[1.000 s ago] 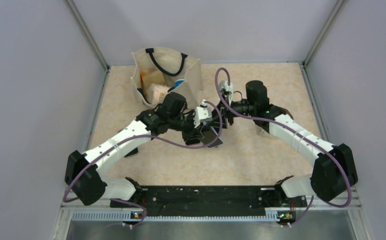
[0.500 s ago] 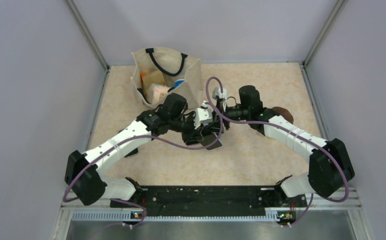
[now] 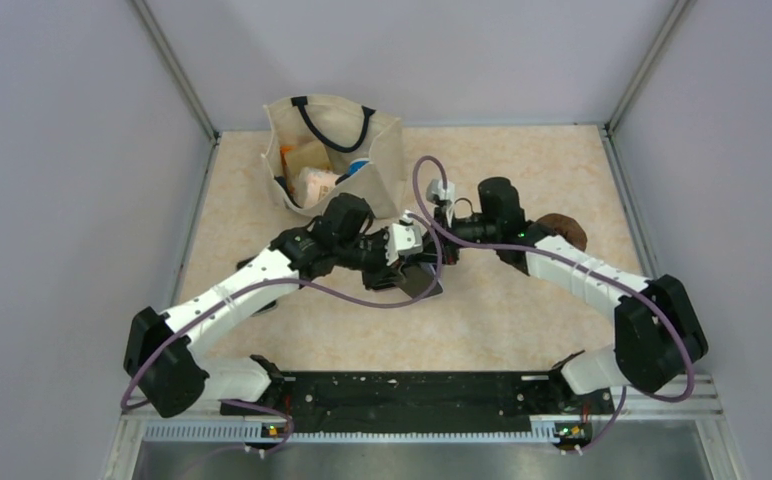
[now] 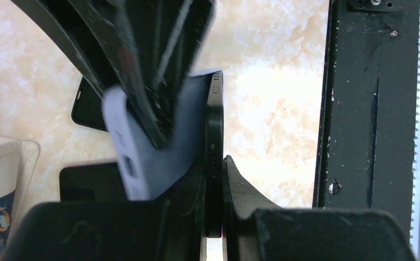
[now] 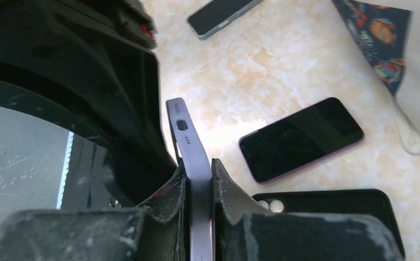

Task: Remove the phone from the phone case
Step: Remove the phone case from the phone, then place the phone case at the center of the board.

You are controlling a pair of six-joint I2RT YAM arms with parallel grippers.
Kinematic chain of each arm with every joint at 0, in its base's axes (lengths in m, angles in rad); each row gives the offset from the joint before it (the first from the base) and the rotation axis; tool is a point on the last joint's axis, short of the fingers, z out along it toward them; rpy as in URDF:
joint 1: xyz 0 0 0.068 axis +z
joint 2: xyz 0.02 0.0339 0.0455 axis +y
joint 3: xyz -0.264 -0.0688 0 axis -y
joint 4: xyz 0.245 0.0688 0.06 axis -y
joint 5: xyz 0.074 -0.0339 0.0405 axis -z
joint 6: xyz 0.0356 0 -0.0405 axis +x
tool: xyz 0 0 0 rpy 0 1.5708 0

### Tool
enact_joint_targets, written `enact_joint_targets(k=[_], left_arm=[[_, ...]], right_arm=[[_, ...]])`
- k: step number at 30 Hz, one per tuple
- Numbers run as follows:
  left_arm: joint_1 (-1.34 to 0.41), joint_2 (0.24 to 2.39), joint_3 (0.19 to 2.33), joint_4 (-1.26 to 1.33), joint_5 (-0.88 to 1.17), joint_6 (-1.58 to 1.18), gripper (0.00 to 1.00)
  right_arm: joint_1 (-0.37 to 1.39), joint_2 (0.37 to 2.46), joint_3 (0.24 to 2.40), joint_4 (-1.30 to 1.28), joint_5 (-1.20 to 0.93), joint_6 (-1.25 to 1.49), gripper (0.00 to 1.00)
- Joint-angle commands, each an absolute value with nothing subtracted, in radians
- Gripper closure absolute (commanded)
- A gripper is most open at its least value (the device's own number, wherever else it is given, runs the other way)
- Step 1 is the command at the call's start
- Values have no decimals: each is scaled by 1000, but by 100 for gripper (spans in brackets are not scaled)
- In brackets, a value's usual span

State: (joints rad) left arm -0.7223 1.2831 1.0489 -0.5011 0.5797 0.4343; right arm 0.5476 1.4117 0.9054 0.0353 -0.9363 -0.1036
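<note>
My left gripper (image 4: 215,163) is shut on the thin black edge of the phone (image 4: 215,130), held above the table. The lavender phone case (image 4: 164,163) is peeled partly away from the phone on its left side. My right gripper (image 5: 198,166) is shut on the rim of the case (image 5: 186,136), with its dark fingers (image 4: 142,65) showing in the left wrist view. In the top view both grippers meet at mid-table, left gripper (image 3: 394,268) and right gripper (image 3: 430,236), around the dark phone (image 3: 419,281).
A cream tote bag (image 3: 332,150) with items stands at the back. A brown object (image 3: 564,228) lies by the right arm. On the table lie a dark phone (image 5: 300,138), a green-edged phone (image 5: 221,15) and a black case (image 5: 327,209). A black rail (image 3: 402,390) runs along the near edge.
My right arm has lowered beside the left gripper, and its jaws have closed on the case rim. The left gripper kept its grip on the phone and shifted slightly.
</note>
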Motion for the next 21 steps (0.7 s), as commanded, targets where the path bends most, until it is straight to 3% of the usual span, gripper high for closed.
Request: enact_joint_targets(k=[1, 9, 21], left_arm=[[-719, 1183, 1074, -486, 667, 528, 100], [-718, 1145, 1120, -633, 655, 596, 100], [-718, 1125, 1114, -639, 650, 592, 100]], right_arm=[[412, 1370, 815, 119, -806, 21, 100], [235, 1385, 741, 174, -738, 178, 100], [126, 1509, 752, 141, -658, 234, 100]])
